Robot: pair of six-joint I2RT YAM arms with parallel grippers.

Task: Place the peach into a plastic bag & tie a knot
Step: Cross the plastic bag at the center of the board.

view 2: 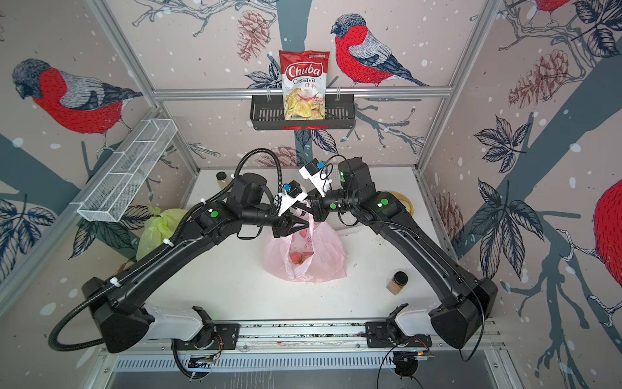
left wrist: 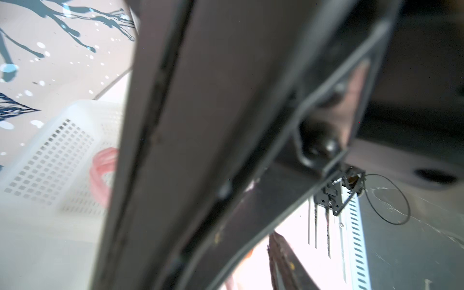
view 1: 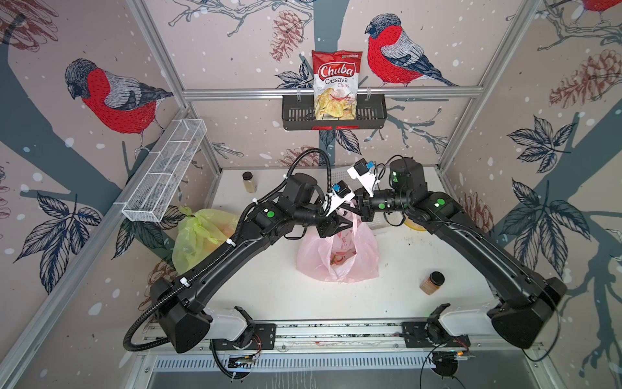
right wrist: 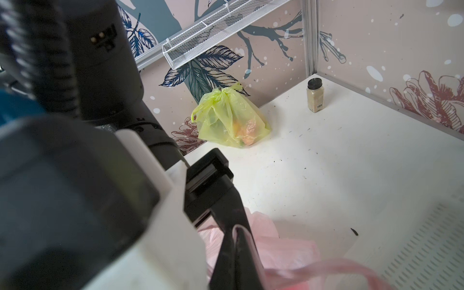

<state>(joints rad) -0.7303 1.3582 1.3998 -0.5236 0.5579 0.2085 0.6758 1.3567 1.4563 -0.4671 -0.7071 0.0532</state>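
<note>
Left gripper (view 1: 346, 224) is observed at the upper edge of the pink bag (view 1: 340, 256), its jaws spread apart in a V. Pink film is seen at the jaws in both top views, but whether any of it is gripped cannot be told. Right gripper (view 1: 359, 217) is found just beside it, jaws brought together and clamped on a handle strip of the same bag. In the right wrist view its fingers (right wrist: 224, 256) are seen pressed against that pink strip. The left wrist view is largely blocked by blurred black structure.

The pink bag is recorded standing near the middle of the white table (view 1: 269, 293), its mouth open and drawn upward toward both grippers. The peach (view 1: 337, 260) is noted inside the bag, low down, and is seen through the mouth as a red-orange shape.

A white perforated basket (right wrist: 426, 241) is located just behind the bag. A yellow-green bag (view 1: 198, 235), tied at its top and holding orange items, is set against the left wall. A pale spice jar (view 1: 249, 182) is placed upright in the back left corner. A brown jar (view 1: 432, 283) is placed at the front right, well apart from the pink bag. A chips packet (view 1: 336, 84) is held in a black rack (view 1: 373, 116) on the back wall.
</note>
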